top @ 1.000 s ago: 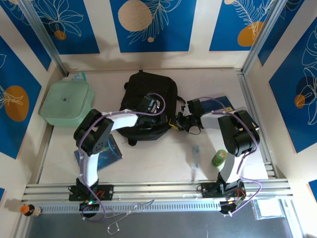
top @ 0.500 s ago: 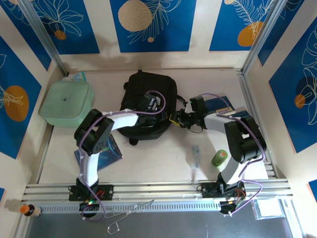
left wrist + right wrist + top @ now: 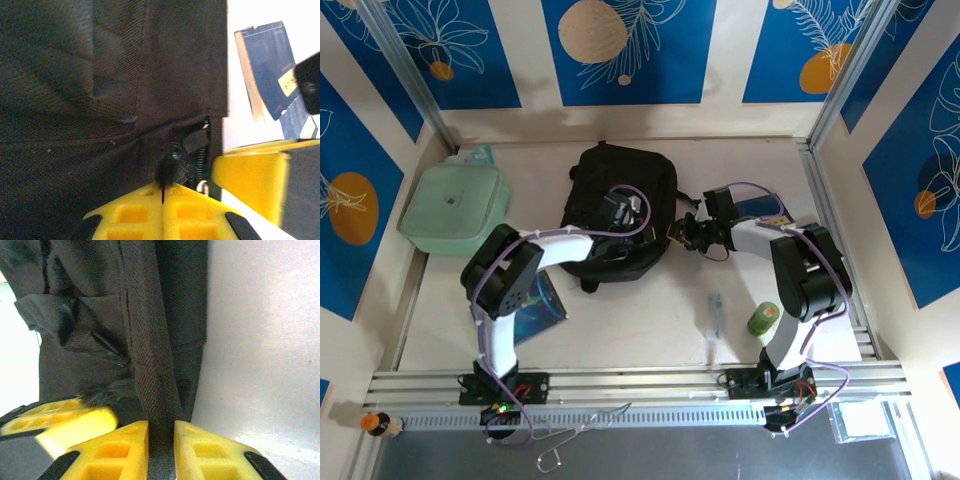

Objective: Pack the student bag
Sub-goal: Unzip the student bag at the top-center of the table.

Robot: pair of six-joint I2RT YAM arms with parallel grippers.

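Student bag (image 3: 620,170) lies flat at the far middle of the table (image 3: 640,330). The overhead view takes it in whole, with a pale green lidded container (image 3: 455,208) to its left, a blue book (image 3: 760,208) to its right and a small green bottle (image 3: 762,318) nearer the right arm (image 3: 805,265). The left wrist view comes close enough to show coarse black weave, a run of zip teeth (image 3: 202,155) at the bag's edge and the book's pale page edge. There the left jaws are pressed together, with a thin black tab of the student bag nipped between the yellow fingers (image 3: 140,215). The right wrist view shows the right jaws narrow, clamped on a black webbing strap (image 3: 150,365) that runs down the bag's side beside bare table. Since a second ago the right wrist has moved toward the far side and slightly rightward. The elbow of the left arm (image 3: 555,243) has swung a little leftward, and the bag has kept its place. The student bag is black, soft and rumpled, its top handle (image 3: 603,148) pointing away from the arms.
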